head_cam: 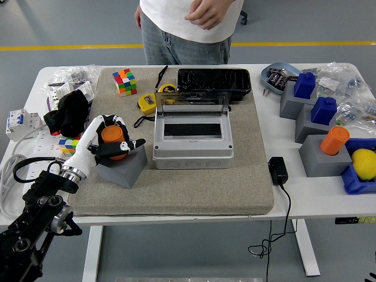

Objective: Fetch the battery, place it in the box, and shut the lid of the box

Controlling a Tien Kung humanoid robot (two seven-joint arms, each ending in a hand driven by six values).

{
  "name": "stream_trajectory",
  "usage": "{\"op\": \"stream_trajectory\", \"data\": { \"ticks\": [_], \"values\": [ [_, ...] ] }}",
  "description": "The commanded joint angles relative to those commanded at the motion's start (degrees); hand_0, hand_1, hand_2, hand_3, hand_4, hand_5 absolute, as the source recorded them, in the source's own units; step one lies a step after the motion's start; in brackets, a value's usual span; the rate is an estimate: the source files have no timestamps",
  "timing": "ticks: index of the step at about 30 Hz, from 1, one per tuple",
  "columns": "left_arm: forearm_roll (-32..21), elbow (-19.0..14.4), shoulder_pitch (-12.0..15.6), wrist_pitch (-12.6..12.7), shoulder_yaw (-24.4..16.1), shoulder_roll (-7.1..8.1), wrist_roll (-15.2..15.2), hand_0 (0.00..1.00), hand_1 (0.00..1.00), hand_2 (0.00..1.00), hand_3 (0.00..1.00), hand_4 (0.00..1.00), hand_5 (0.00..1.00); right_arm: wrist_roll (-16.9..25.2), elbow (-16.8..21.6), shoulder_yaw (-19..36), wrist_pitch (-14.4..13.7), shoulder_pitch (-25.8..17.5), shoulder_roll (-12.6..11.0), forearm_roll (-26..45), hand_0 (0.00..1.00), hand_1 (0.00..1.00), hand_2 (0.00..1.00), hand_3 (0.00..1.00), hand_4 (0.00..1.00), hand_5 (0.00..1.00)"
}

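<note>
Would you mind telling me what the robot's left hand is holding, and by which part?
The left hand grips the orange battery around its upright sides, fingers wrapped about it where it stands in the gray holder.

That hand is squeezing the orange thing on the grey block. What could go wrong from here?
The left hand grips the orange battery while it still sits in its grey holder, and the holder already looks tilted. It may lift along with the battery, or tip over. The box stands close beside them with its lid up, so a swinging holder could bump it.
</note>
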Motion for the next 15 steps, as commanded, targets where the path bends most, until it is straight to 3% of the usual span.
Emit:
{"op": "stream_trajectory", "data": {
  "ticks": [8, 9, 15],
  "values": [
    [-2.0, 0.3, -0.4, 2.4, 0.2, -0.27, -1.1, 0.053, 0.068, 0.098, 0.089, 0.998, 0.002, 0.1, 0.0, -0.4, -0.1, 0.0, 0.0, 0.2, 0.828, 0.789, 0.762, 0.803, 0.998, 0.998],
    [-2.2, 0.3, -0.4, 2.5, 0.2, -0.29, -1.2, 0.036, 0.010, 0.059, 0.072, 0.998, 0.002, 0.0, 0.0, -0.4, -0.1, 0.0, 0.0, 0.2, 0.829, 0.789, 0.761, 0.802, 0.998, 0.998],
    [-3.0, 0.3, -0.5, 3.5, 0.5, -0.44, -1.8, 0.022, 0.002, 0.048, 0.068, 0.998, 0.002, 0.0, 0.0, -0.4, -0.1, -0.1, 0.0, 0.2, 0.829, 0.790, 0.761, 0.802, 0.998, 0.998]
  ]
}}
